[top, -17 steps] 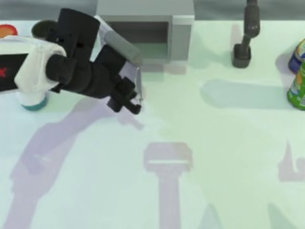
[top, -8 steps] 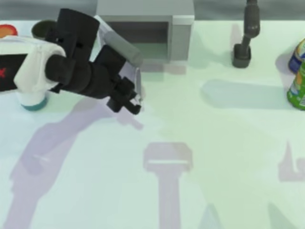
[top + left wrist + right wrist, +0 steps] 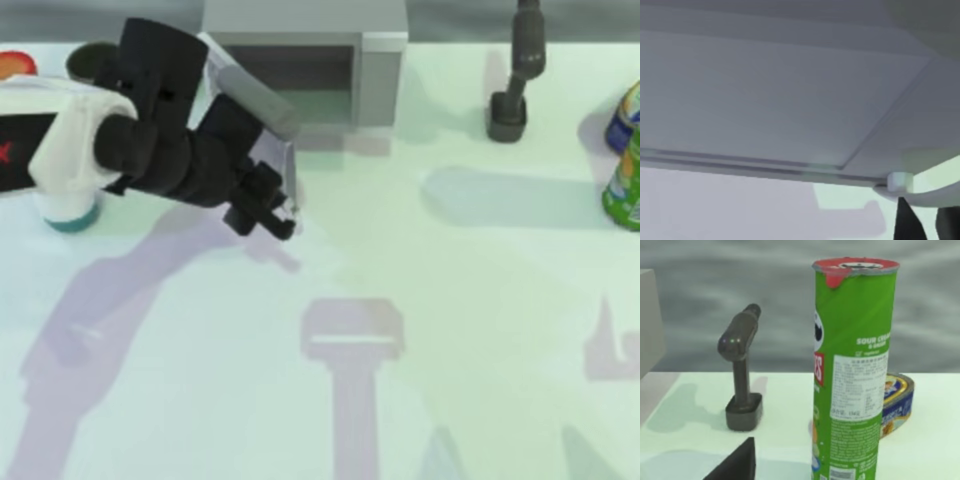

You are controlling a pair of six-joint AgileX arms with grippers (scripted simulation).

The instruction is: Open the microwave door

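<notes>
- Top view: you see the microwave (image 3: pixel 330 40), a boxy silver-grey shell, at the table's (image 3: pixel 450 330) far edge, left of centre, its cavity exposed and a grey control strip on its right.
- The microwave door (image 3: pixel 272 150) is swung out toward the left front, a flat panel seen nearly edge-on, with a pale bar handle (image 3: pixel 292 180) at its free end.
- Your left gripper (image 3: pixel 270 212), matte black and blocky, sits at that free end, touching the handle; you cannot tell whether its fingers are spread or pressed together.
- A dark drill (image 3: pixel 515 70) stands upright to the right of the microwave; a green canister (image 3: pixel 625 185) and a blue tin (image 3: pixel 625 115) sit at the right edge.
- A white cup (image 3: pixel 70 205) with a teal base stands at the left, partly under the arm.
- Left wrist view: the smooth grey door panel (image 3: pixel 780 100) fills the picture, with a white handle end (image 3: pixel 900 181) and a dark fingertip (image 3: pixel 907 222) beside it.
- Right wrist view: the glossy green chip tube (image 3: pixel 852 370), red-lidded, stands near, the round tin (image 3: pixel 897 402) behind it, the drill (image 3: pixel 742 375) well apart. The right gripper's state is not shown.
</notes>
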